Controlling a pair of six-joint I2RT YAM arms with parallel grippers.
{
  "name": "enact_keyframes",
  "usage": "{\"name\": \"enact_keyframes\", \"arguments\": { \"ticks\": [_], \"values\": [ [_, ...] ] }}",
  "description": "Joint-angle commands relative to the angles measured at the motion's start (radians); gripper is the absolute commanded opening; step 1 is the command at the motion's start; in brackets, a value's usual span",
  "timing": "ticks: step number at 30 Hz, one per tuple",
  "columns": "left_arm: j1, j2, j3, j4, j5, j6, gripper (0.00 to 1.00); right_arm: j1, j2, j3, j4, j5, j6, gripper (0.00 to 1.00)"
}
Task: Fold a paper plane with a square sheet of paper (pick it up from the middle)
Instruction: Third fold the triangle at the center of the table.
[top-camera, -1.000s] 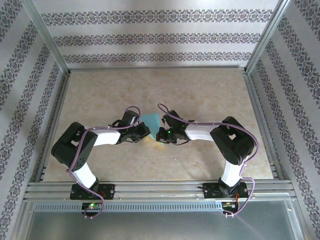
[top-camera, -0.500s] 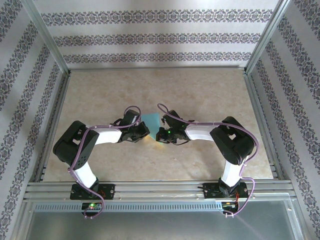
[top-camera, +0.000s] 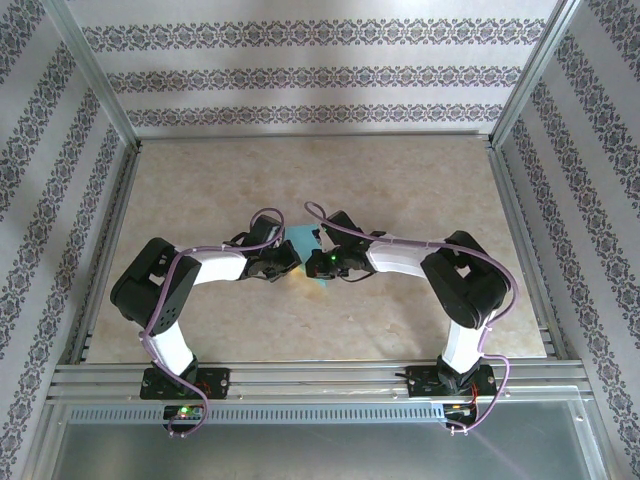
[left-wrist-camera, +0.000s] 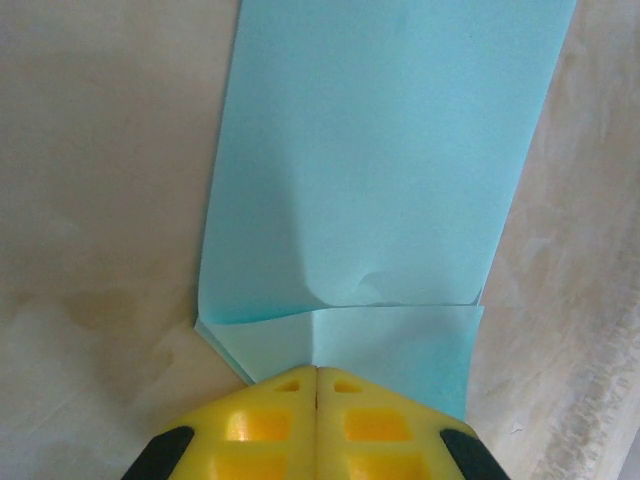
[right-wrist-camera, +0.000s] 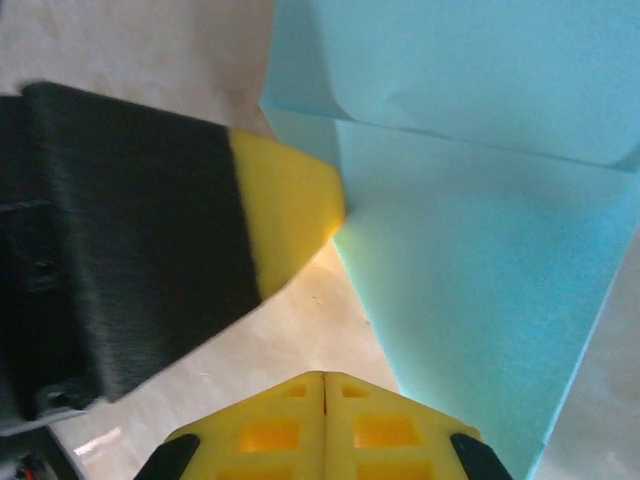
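The paper plane (left-wrist-camera: 390, 160) is a light-blue sheet folded into layers, lying flat on the table, with a flap edge running across it. In the top view little of it (top-camera: 302, 240) shows between the two grippers. My left gripper (left-wrist-camera: 316, 369) is shut, its yellow tips resting on the paper's lower layer. My right gripper (right-wrist-camera: 324, 374) is shut too, over bare table just beside the slanted edge of the paper (right-wrist-camera: 480, 250). The left gripper's yellow fingertip (right-wrist-camera: 290, 215) touches that edge. From above, the left gripper (top-camera: 293, 264) and right gripper (top-camera: 313, 267) nearly meet.
The marbled beige table (top-camera: 400, 190) is bounded by metal frame posts and patterned walls at the back and sides. An aluminium rail (top-camera: 320, 375) runs along the near edge, carrying both arm bases.
Both grippers have drawn closer together over the paper, the right one shifting left. They now cover more of the blue sheet in the top view.
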Motion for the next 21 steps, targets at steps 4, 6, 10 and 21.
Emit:
{"name": "enact_keyframes", "arguments": {
  "ticks": [4, 6, 10, 21],
  "values": [
    [-0.007, 0.039, -0.003, -0.142, -0.061, 0.039, 0.05, -0.016, 0.035, 0.032, -0.057, 0.005, -0.064, 0.02],
    [-0.007, 0.04, -0.001, -0.151, -0.063, 0.045, 0.05, -0.017, 0.043, 0.029, -0.066, 0.005, -0.071, 0.02],
    [-0.005, 0.039, -0.001, -0.16, -0.064, 0.053, 0.05, -0.019, 0.055, 0.011, -0.07, -0.002, -0.076, 0.01],
    [-0.002, 0.056, 0.005, -0.24, -0.11, 0.041, 0.05, -0.025, -0.018, -0.15, -0.023, 0.011, -0.104, 0.01]
  ]
}}
